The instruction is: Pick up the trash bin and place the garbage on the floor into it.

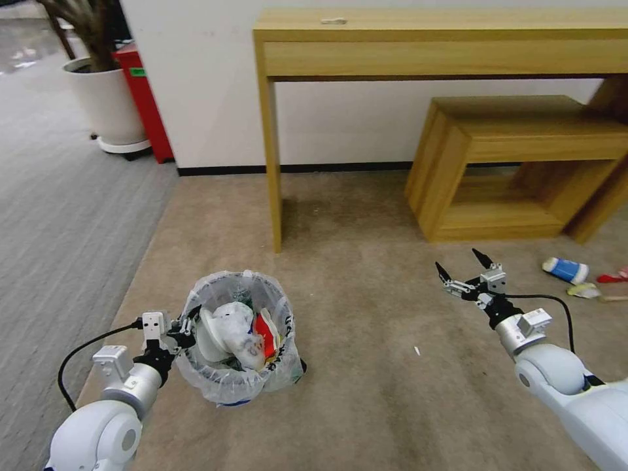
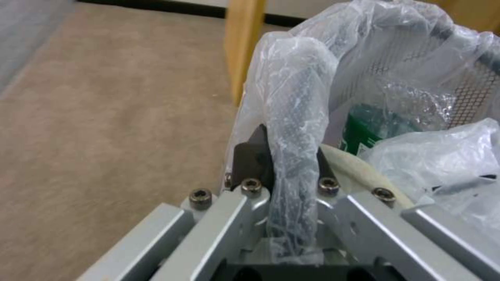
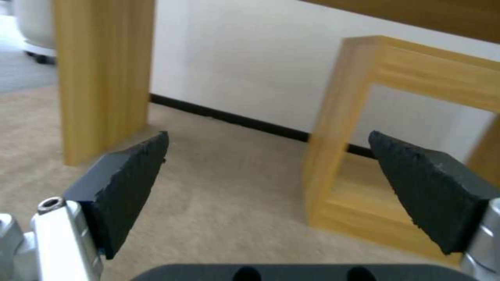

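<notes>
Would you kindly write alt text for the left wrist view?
The left pincer is shut on the bag-lined rim of the trash bin, one finger outside the rim. Inside lie crumpled plastic and a green-labelled bottle; beige carpet lies beyond.

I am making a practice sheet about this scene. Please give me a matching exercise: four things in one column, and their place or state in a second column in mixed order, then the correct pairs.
Column 1
1. left pincer
2. right pincer
3. trash bin
4. blue-white cup

Column 2
A. lying on the carpet near the low wooden bench
B. open, holding nothing, above bare carpet
C. lined with a clear bag, litter already inside
D. shut on the bag-covered rim

Pairs: 1-D, 2-B, 3-C, 4-A
</notes>
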{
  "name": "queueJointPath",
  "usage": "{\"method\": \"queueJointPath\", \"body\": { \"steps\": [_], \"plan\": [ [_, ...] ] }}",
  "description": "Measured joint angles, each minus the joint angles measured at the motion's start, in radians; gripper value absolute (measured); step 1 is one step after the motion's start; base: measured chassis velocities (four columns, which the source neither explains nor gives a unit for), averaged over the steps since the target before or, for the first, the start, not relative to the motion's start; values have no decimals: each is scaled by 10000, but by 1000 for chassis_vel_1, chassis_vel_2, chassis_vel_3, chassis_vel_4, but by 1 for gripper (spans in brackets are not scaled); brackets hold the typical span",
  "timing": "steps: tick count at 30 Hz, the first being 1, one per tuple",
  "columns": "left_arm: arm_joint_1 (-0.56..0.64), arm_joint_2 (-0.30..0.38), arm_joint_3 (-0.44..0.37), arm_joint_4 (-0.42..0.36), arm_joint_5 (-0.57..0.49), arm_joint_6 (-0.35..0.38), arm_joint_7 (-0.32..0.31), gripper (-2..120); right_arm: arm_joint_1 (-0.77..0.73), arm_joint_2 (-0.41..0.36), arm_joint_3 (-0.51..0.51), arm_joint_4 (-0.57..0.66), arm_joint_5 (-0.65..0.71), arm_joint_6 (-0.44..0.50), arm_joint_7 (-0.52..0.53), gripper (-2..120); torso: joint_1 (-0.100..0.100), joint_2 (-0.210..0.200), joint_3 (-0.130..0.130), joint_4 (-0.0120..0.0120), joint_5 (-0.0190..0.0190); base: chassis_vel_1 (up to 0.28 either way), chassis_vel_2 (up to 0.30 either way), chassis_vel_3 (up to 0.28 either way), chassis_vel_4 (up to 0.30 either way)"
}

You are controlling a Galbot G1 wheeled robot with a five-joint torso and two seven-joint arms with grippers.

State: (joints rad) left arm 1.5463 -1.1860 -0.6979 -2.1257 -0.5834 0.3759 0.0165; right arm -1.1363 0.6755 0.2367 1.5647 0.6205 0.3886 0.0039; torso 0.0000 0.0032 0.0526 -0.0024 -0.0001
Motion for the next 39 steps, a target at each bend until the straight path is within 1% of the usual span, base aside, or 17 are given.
{"method": "queueJointPath", "body": {
  "steps": [8, 21, 33, 39],
  "plan": [
    [-3, 28, -64, 0, -18, -13, 4, 2, 12, 168, 20, -45, -119, 117, -58, 98, 0, 0, 0, 1, 0, -112, -101, -116, -122],
    [0, -56, -122, 76, -13, -129, 5, 2, 266, 397, -320, -350, -165, 376, -210, 99, 0, 0, 1, 0, 0, -125, -127, -122, -126],
    [-22, -123, -143, 98, -7, -128, 14, 2, 369, 423, -414, -476, -135, 512, -324, 98, 0, 0, 0, -2, 0, -123, -119, -125, -127],
    [-46, -128, -134, 101, -22, -102, 9, 2, 387, 476, -444, -500, -122, 548, -354, 98, 0, 0, 1, -3, 0, -53, -54, -59, -49]
  ]
}}
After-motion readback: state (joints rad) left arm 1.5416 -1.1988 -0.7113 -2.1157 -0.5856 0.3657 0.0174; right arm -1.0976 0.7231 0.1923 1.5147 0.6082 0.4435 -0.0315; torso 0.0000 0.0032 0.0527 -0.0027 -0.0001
